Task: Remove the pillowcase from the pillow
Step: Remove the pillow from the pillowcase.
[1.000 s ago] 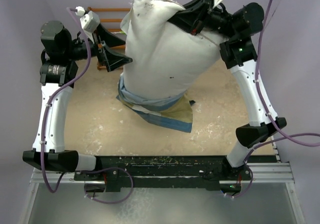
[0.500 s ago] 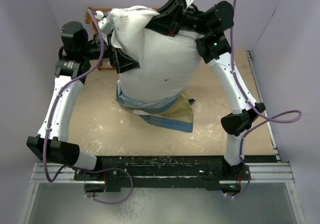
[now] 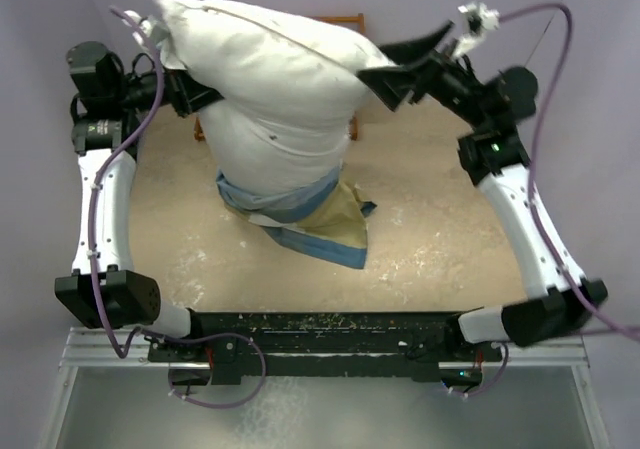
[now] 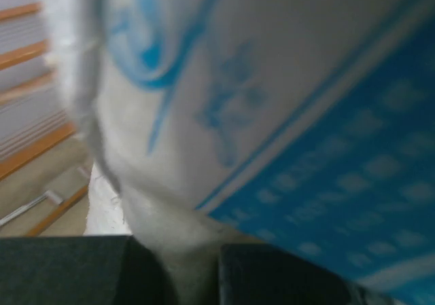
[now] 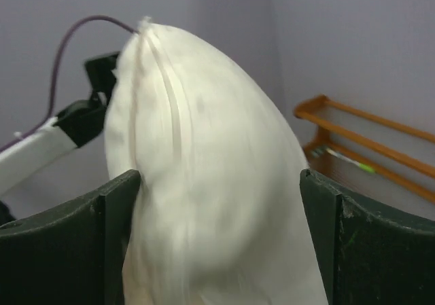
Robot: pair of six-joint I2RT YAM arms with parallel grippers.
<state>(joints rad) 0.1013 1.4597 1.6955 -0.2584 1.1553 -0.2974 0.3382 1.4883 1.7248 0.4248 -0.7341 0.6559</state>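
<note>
The pillow point(image 3: 280, 79), pinched by the left end effector point(image 3: 193, 93), right end effector point(image 5: 217, 196) spread, is mostly bared; the pillowcase point(image 3: 310, 224) is bunched below.

Pillow point(image 3: 270, 79) white, few dark specks. Pillowcase point(image 3: 312, 227) blue, tan, cream blocks, blue edges. Table point(image 3: 440, 219) sandy beige, white scuffs. Rack point(image 5: 360, 132) orange-brown wood. Arms point(image 3: 105, 209) white, black joints; cable point(image 5: 95, 18) purple. Right gripper point(image 5: 219, 183) dark greenish-black. Walls point(image 3: 600, 119) pale lilac.
</note>
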